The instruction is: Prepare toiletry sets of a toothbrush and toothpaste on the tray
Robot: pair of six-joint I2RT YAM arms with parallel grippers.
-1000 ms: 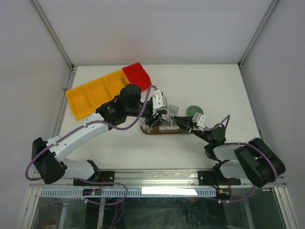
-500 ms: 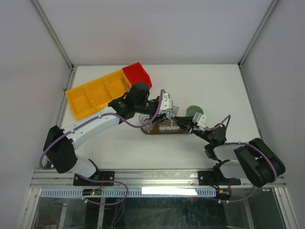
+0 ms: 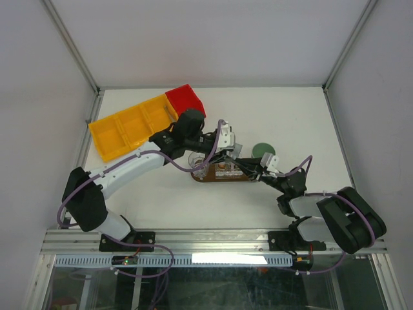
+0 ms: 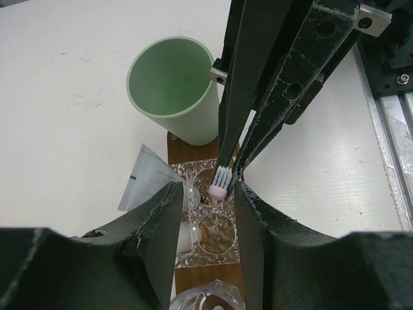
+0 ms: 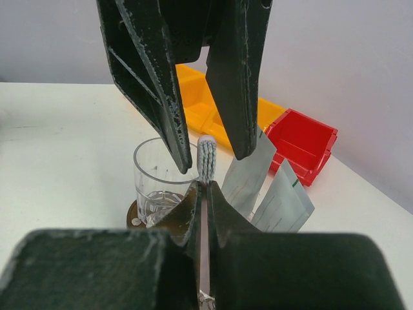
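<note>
The dark brown tray lies mid-table. A clear faceted holder sits on it, with pale grey-blue toothpaste tubes standing in it; two tubes show in the right wrist view. My right gripper is shut on a toothbrush with grey bristles, whose head is in the air well above the holder. My left gripper is open, its fingers straddling the toothbrush head without touching it.
A mint-green cup stands at the tray's right end. A clear glass stands on the tray's left end. Yellow bin and red bin sit at the back left.
My left arm swung in and its open gripper shifted slightly right, settling over the holder. My right gripper and the toothbrush have stayed in place.
</note>
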